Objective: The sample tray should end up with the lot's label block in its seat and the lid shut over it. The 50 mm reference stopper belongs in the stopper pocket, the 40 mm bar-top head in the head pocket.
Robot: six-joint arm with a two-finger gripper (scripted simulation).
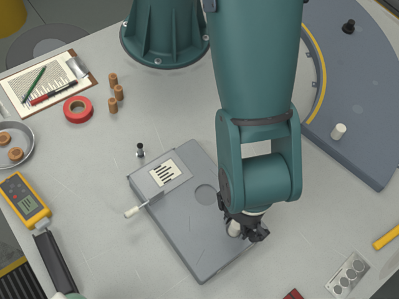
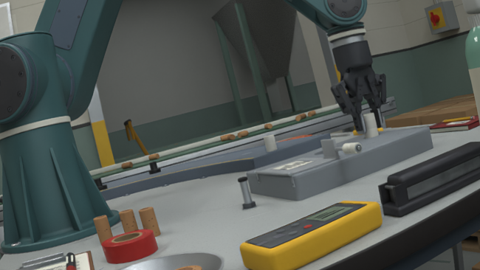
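A white stopper (image 1: 233,229) (image 2: 369,125) stands upright at the far end of the grey sample tray (image 1: 190,206) (image 2: 332,162), partly hidden by the arm in the side camera. My gripper (image 1: 245,232) (image 2: 363,120) is around it, open, holding nothing. The tray's lid (image 1: 162,172) lies shut, with a barcode label on top and a white-knobbed handle (image 1: 137,209) (image 2: 349,148) sticking out. A round pocket (image 1: 206,194) in the tray is empty. A small bar-top head (image 1: 140,150) (image 2: 245,193) stands on the table beside the tray. Another white stopper (image 1: 338,131) (image 2: 270,142) stands on the blue-grey platform.
A metal dish (image 1: 13,148) holds two cork discs at the left edge. Three corks (image 1: 114,92) (image 2: 127,221), red tape (image 1: 78,109) (image 2: 129,245), a clipboard (image 1: 45,82), a yellow meter (image 1: 24,199) (image 2: 314,232) and a black bar (image 2: 432,180) lie around.
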